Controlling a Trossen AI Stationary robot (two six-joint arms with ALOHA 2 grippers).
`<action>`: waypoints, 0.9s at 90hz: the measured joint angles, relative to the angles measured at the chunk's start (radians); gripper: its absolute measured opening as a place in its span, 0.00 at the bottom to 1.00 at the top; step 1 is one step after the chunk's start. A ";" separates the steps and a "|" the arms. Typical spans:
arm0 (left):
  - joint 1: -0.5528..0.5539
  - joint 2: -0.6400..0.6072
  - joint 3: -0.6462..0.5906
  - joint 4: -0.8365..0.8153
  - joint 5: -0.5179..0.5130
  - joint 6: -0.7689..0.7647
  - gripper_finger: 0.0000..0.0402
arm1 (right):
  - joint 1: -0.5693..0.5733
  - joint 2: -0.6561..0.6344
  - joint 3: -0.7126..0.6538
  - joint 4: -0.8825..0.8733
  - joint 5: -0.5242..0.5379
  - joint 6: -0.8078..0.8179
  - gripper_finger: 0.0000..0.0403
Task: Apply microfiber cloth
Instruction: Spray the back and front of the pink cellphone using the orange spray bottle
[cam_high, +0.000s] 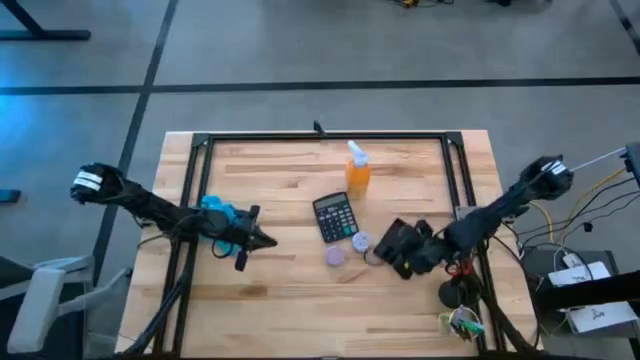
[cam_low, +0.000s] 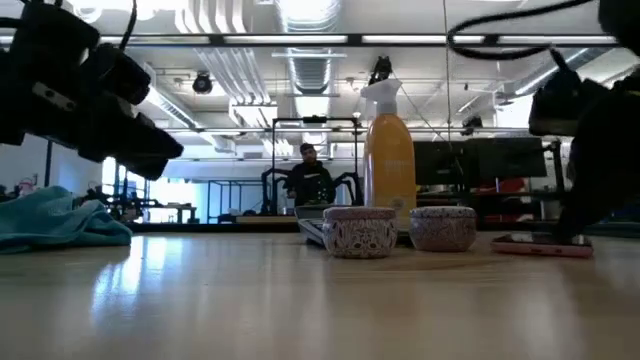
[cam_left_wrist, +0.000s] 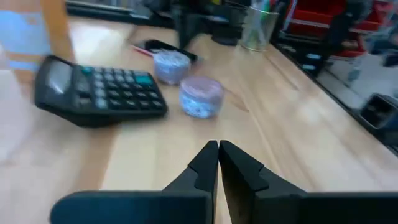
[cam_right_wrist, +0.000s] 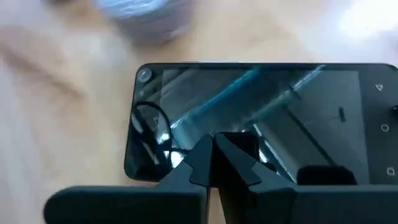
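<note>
The microfiber cloth (cam_high: 217, 212) lies crumpled in soft teal-blue folds near the left edge of the wooden table (cam_high: 300, 310), partly under the left arm; in the low view it forms a low rumpled heap (cam_low: 55, 222) resting on the tabletop.

The left gripper (cam_high: 262, 240) sits just past the cloth toward the table's middle, its two dark pointed fingers pressed together with nothing between them, as the left wrist view shows (cam_left_wrist: 218, 163). It does not hold the cloth.

The right gripper (cam_high: 385, 243) is low over the table's right half, above a flat black smartphone (cam_right_wrist: 261, 118) with a glossy, reflective screen. Its tapered fingers are likewise closed tip to tip and empty.

Between the two grippers, around the table's centre, lies a black calculator (cam_high: 334, 216) with rows of dark keys and a grey display, tilted slightly. Just beside its near corner stand two small round jars (cam_high: 347, 248) with a speckled lilac surface; the low view shows them as short, squat cylinders. Toward the far edge stands an orange spray bottle (cam_high: 358, 167), smooth translucent plastic with a white trigger head, upright.

The tabletop is pale plank wood with visible grain, framed by thin black metal rails (cam_high: 320, 138).
</note>
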 joint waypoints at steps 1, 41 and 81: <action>0.000 0.004 0.003 -0.001 0.000 -0.004 0.00 | 0.003 0.013 0.010 0.001 0.000 0.001 0.00; -0.041 0.340 0.162 -0.003 0.001 -0.083 0.00 | 0.072 0.419 0.473 0.000 -0.155 -0.175 0.00; -0.214 0.652 0.382 -0.006 0.005 -0.081 0.00 | 0.052 0.445 0.697 -0.253 -0.142 -0.579 0.05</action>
